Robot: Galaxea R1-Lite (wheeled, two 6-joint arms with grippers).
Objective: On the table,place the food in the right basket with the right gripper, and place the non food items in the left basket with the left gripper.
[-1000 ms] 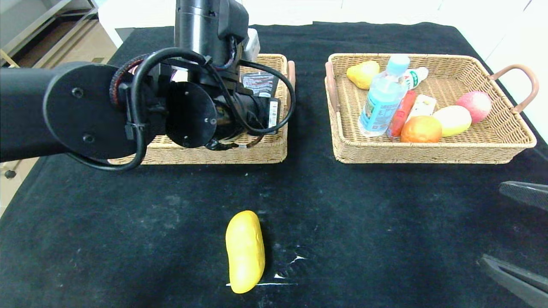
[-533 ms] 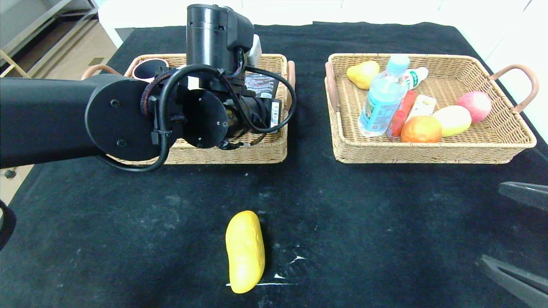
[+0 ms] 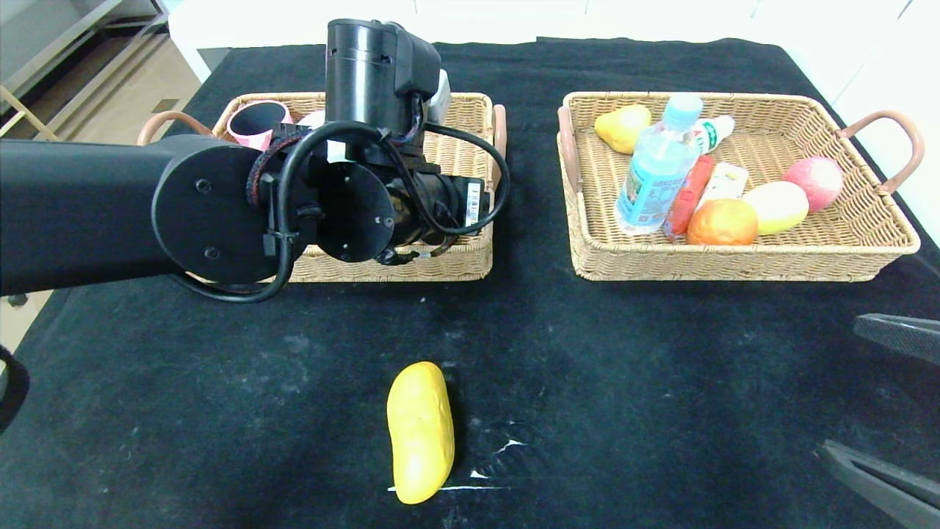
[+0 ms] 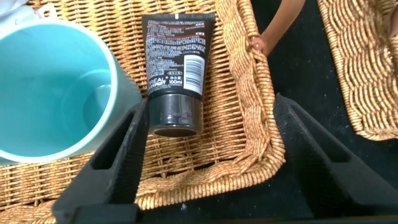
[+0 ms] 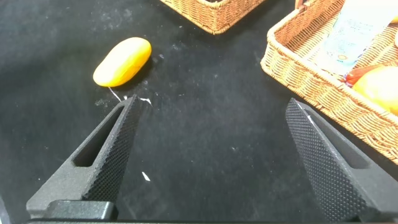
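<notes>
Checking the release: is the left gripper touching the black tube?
Apart. The left wrist view shows the black tube lying on the left basket floor, with wicker visible between it and the open left gripper.

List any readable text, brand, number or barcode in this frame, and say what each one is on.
"100ml": on the black squeeze tube, beside its barcode, lying in the left basket.
Brand lettering on the tube beside the barcode: "REAL" and "EXPERT".
Small print block on the tube: too small.
Bottle label, in the right basket: too small.
Barcode sticker on the left arm: unreadable.
</notes>
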